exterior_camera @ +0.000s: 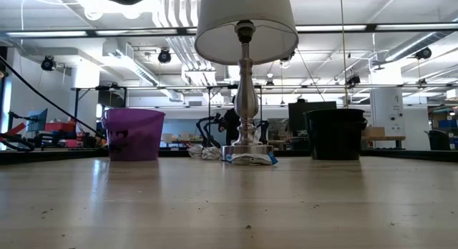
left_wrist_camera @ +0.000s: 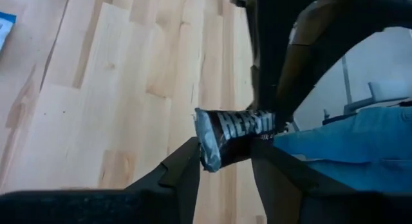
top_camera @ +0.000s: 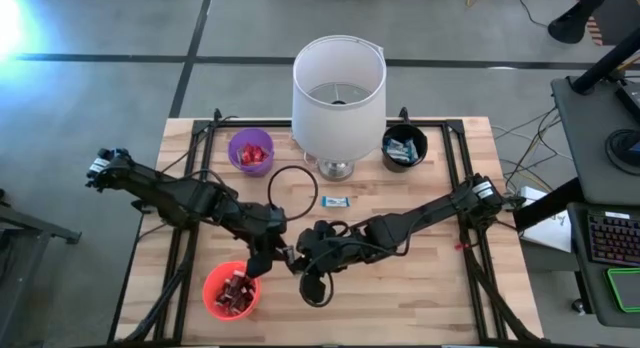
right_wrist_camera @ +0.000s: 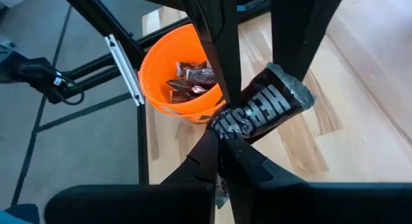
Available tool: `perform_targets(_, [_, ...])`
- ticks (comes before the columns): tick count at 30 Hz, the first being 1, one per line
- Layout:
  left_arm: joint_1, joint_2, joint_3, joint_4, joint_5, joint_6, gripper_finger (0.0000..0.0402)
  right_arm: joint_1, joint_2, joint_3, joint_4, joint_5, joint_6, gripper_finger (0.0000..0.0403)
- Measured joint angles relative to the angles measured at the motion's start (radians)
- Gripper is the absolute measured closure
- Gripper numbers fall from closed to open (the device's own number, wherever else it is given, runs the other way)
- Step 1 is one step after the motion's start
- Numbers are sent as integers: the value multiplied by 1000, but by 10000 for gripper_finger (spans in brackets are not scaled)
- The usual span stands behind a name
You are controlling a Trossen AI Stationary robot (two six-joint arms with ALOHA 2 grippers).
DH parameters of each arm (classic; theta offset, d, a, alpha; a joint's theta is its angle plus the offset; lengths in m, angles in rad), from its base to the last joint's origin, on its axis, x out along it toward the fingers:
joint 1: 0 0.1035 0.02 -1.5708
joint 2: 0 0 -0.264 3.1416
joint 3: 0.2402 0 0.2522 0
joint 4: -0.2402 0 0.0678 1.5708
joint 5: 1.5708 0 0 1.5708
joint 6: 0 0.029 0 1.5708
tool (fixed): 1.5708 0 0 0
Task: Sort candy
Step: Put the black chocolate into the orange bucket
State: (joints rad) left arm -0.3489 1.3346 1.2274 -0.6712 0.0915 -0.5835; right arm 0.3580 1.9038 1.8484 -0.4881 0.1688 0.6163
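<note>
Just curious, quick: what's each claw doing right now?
Left gripper: at the candy bar, cannot tell.
Right gripper: closed, holding that bar.

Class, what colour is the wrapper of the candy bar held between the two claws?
Dark brown with silver lettering on the candy bar; the right wrist view shows it best.

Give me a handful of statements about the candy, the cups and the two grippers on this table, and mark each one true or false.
1. The right gripper is shut on one end of a dark-wrapped candy bar. True.
2. The left gripper has its fingers on either side of that same bar's other end. True.
3. The orange cup is empty. False: it holds several dark-wrapped candies.
4. The purple cup holds blue candies. False: its candies are red.
5. One light blue candy lies loose on the table near the lamp. True.
6. The black cup stands beside the orange cup. False: it stands at the far edge, right of the lamp.
</note>
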Motion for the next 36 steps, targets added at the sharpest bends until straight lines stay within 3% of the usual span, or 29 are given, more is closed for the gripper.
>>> perform_targets(14, [1, 3, -6, 73, 70, 52, 391, 1, 2, 6, -32, 13, 11, 394])
perform_targets(24, [0, 3, -5, 71, 77, 49, 395, -1, 2, 7, -31, -11, -19, 387])
perform_targets(31, [-1, 3, -5, 54, 83, 49, 396, -5, 2, 8, -31, -25, -26, 341])
perform_targets(36, [-7, 4, -5, -66, 84, 46, 397, -7, -4, 10, -93, -29, -24, 309])
